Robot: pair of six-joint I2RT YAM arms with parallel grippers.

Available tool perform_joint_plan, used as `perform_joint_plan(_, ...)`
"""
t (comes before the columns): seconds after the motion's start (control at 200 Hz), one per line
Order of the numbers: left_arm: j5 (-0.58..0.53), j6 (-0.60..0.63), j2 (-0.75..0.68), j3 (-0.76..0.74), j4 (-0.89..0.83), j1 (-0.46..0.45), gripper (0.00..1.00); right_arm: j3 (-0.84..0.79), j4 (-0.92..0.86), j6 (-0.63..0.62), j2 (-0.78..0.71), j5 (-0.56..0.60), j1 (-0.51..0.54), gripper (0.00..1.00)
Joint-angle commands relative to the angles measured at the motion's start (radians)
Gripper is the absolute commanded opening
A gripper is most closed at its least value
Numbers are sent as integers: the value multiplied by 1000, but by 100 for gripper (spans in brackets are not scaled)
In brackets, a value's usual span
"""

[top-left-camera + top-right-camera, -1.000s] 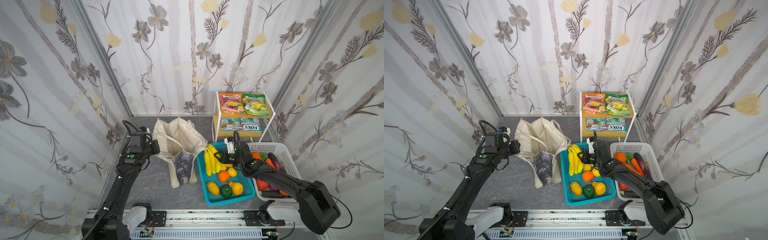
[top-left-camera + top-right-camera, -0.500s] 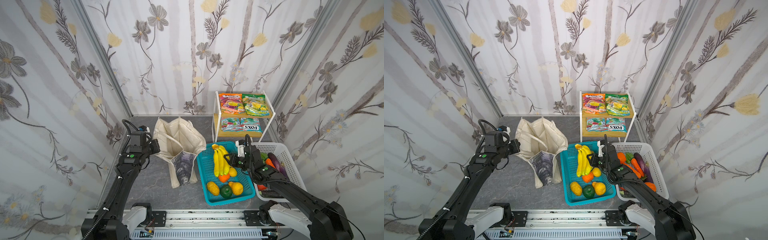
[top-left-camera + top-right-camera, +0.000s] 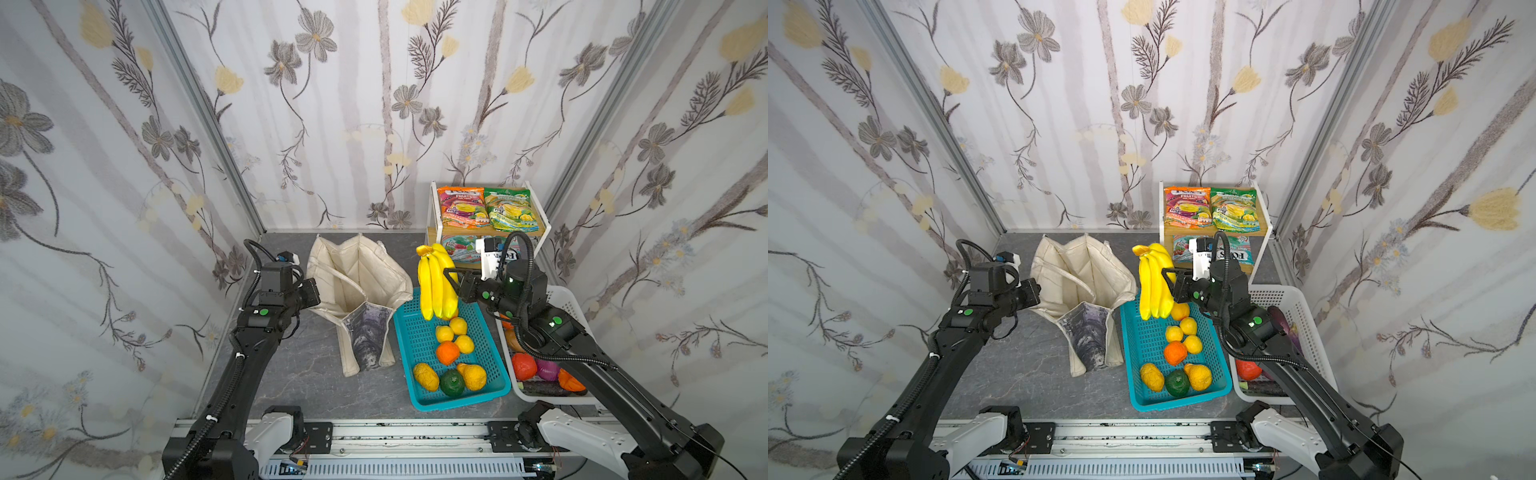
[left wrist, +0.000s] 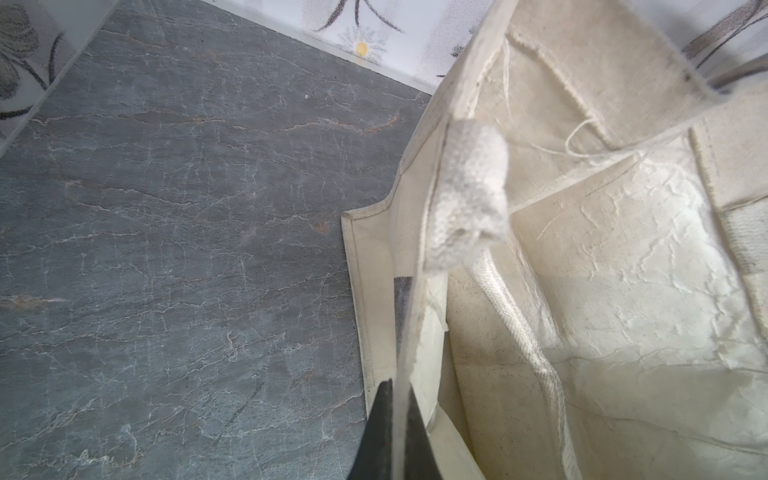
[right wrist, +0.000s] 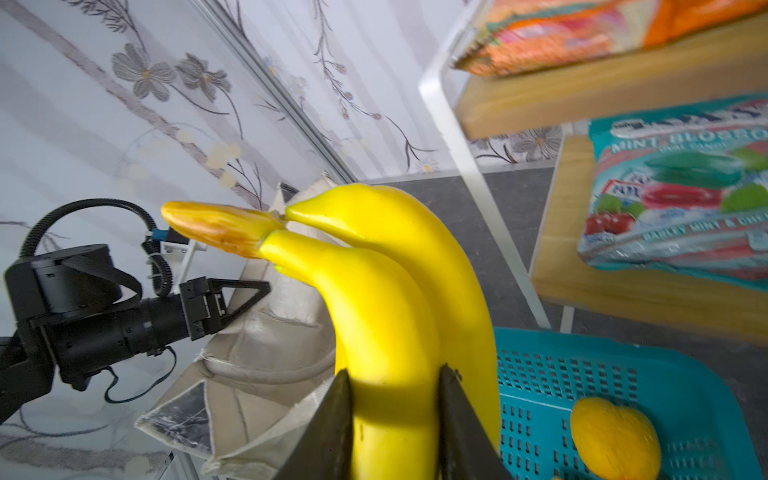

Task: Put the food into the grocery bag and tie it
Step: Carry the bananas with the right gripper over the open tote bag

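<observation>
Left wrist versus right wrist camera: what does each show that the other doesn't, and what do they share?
Left wrist only: the inside of the grocery bag, with no food visible in it, and a close look at its rim pinched in the left gripper.
Right wrist only: the banana bunch clamped in the right gripper, the teal basket holding a yellow fruit, and snack packets on the shelf.
Both: the grocery bag, the left gripper at its rim, and the grey tabletop.

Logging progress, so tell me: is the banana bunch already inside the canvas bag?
No, the banana bunch hangs in the right tool above the teal basket, outside the bag.
</observation>
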Motion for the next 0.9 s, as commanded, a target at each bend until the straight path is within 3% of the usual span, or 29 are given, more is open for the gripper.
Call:
perform_joint_plan(0.0, 17, 0, 4, 16, 35, 1, 0, 117, 28, -89, 89, 5, 41, 32)
perform_joint_plan(0.235, 1, 7, 12, 35, 36, -3, 0, 436, 9, -138, 417, -79, 95, 31)
perform_joint_plan(0.405, 67, -1, 43, 79, 36, -2, 0, 604, -44, -174, 610, -73, 149, 30)
perform_joint_plan(0.615, 84, -2, 77, 137, 38, -4, 0, 611, -55, -200, 712, -23, 205, 29)
perform_joint_plan(0.894, 91, -3, 72, 77, 44, -1, 0, 666, -78, -101, 871, 58, 208, 29)
